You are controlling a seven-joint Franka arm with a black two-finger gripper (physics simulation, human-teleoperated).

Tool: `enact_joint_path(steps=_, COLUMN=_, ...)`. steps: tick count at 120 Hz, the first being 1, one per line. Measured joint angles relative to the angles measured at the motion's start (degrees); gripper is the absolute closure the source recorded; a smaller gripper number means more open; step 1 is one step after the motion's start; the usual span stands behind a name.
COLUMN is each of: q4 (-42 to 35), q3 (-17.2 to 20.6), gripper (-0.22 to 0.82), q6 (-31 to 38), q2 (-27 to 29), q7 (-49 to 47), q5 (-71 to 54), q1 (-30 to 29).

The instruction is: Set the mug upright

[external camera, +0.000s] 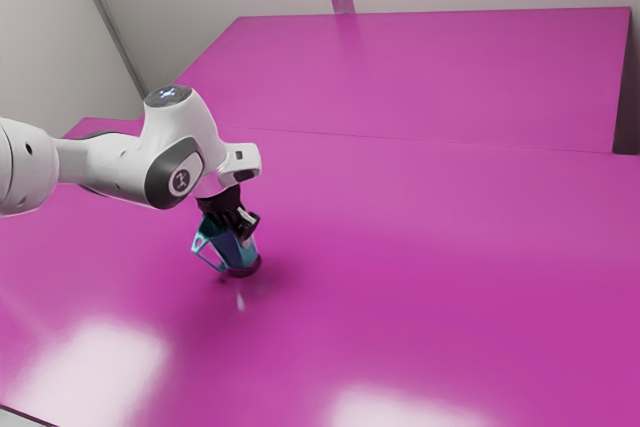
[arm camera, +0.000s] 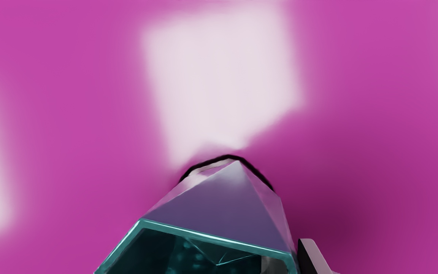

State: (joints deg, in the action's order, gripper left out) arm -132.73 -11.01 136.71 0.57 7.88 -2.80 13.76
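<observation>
Magenta table [external camera: 430, 277] spreads beneath the mug [external camera: 236, 251], roughly upright and well in from the near edge, its wall pinched by the gripper [external camera: 238, 231]; righting looks nearly done, perhaps only settling and release left.

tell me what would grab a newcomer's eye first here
The vivid magenta table comes first, spreading across most of the exterior view, with white glare patches near that view's bottom edge. Next is the white arm, reaching in from the exterior view's left. Then the teal mug at the tips of the black gripper.
</observation>
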Motion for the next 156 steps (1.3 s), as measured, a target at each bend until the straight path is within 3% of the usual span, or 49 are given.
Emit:
enact_joint_path(steps=31, q4=0.11, q3=-0.07, gripper=0.59, q6=0.36, q2=0.06, q7=-0.90, q5=0.12, q1=0.47)
enact_joint_path(steps=79, q4=0.71, q3=-0.06, gripper=0.30, q6=0.13, q2=0.53, q7=-1.64, q5=0.11, q1=0.71)
enact_joint_path(steps=115, q4=1.91, q3=0.26, gripper=0.17, q6=-0.40, q2=2.24, q7=-2.25, q5=0.09, q1=0.12)
enact_joint_path(steps=138, q4=7.67, q3=1.03, gripper=0.11, q6=-3.11, q2=1.88, q7=-2.60, q5=0.33, q1=0.39)
enact_joint_path(steps=156, q4=19.07, q3=1.07, gripper=0.05, q6=-9.89, q2=-3.35, q7=-2.79, q5=1.91, q1=0.60)
